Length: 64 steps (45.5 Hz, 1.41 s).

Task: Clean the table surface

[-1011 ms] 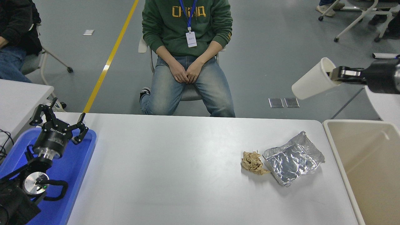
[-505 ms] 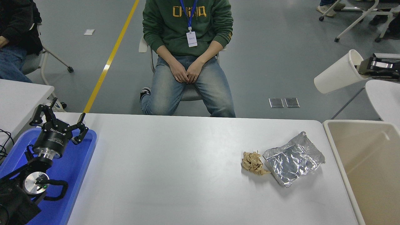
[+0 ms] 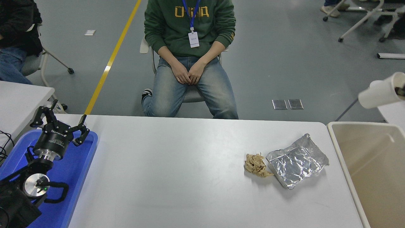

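Observation:
The white table surface (image 3: 177, 171) holds a crumpled brown paper ball (image 3: 255, 164) and, touching its right side, a crushed foil tray (image 3: 295, 161). A white paper cup (image 3: 379, 91) hangs tilted in the air at the right edge, above the far end of the beige bin. Only a dark sliver of my right gripper (image 3: 402, 91) shows at the cup's mouth, and it holds the cup. My left gripper (image 3: 60, 122) is parked at the lower left over the blue tray (image 3: 79, 177), open and empty.
A beige bin (image 3: 364, 148) stands against the table's right end. A person in a green hoodie sits at the far side, hands in lap. A smaller white table (image 3: 19, 98) is at the left, another (image 3: 392, 112) at the right edge.
My right gripper has carried the white cup to the right and then down, almost out of view at the right edge. The paper, the foil and the left arm have not moved.

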{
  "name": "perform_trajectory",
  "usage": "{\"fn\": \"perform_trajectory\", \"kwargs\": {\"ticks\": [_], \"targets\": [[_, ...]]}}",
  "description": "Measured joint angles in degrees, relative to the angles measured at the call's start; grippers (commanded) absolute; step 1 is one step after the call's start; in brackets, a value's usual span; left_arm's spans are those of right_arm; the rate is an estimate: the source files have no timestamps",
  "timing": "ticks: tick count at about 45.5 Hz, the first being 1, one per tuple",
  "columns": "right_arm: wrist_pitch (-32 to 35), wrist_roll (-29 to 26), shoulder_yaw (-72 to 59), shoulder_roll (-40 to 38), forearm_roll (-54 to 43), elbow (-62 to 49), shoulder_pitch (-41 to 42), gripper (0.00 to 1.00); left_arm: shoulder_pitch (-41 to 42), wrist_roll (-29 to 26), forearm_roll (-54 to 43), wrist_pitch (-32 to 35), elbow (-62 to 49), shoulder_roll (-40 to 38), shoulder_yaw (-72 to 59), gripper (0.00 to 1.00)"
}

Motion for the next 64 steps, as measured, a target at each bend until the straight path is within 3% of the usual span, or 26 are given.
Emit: {"fn": "perform_trajectory", "kwargs": {"ticks": [26,44,64], "targets": [[-16.4,-0.9,0.1,23.6,22.0,-32.9,-22.8,0.0,0.0,0.0,0.0,0.0,0.0,0.0,0.0,1.0],[-23.9,-7.6,5.2,32.3,32.4,-38.1,-30.8,0.0,0.0,0.0,0.0,0.0,0.0,0.0,0.0,1.0],[-26.0,-11.5,10.3,35.6,34.3,-38.7,-33.3,0.0,0.0,0.0,0.0,0.0,0.0,0.0,0.0,1.0]]}}
